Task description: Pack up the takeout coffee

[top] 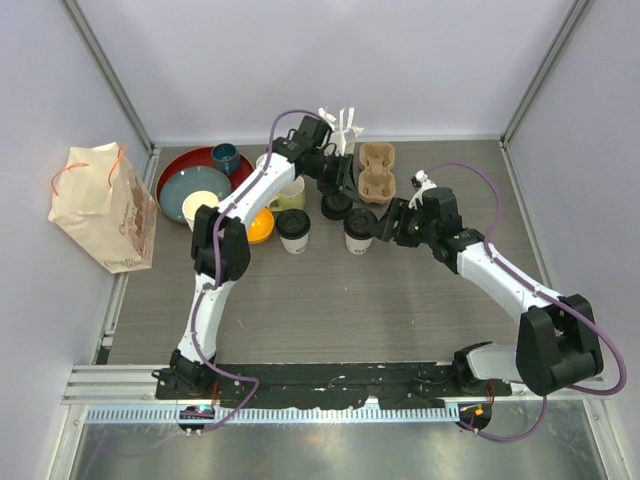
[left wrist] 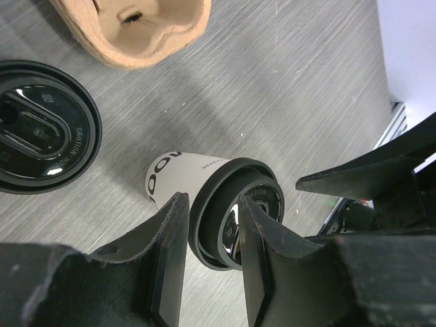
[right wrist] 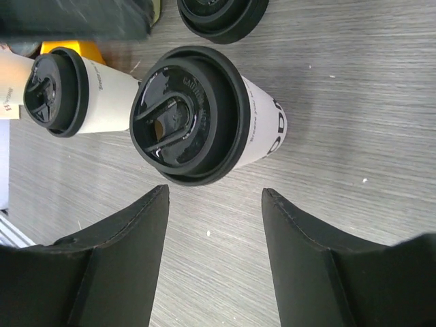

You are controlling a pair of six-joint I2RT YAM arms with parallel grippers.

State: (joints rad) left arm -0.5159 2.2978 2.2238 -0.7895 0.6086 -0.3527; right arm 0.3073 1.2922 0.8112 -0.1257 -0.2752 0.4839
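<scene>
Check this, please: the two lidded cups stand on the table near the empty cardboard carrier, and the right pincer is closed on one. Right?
Not fully. The right pincer is open; the nearer cup stands just beyond its fingertips, ungripped, as the right wrist view shows. The rest holds: it and the other cup stand on the table near the empty cardboard carrier.
</scene>
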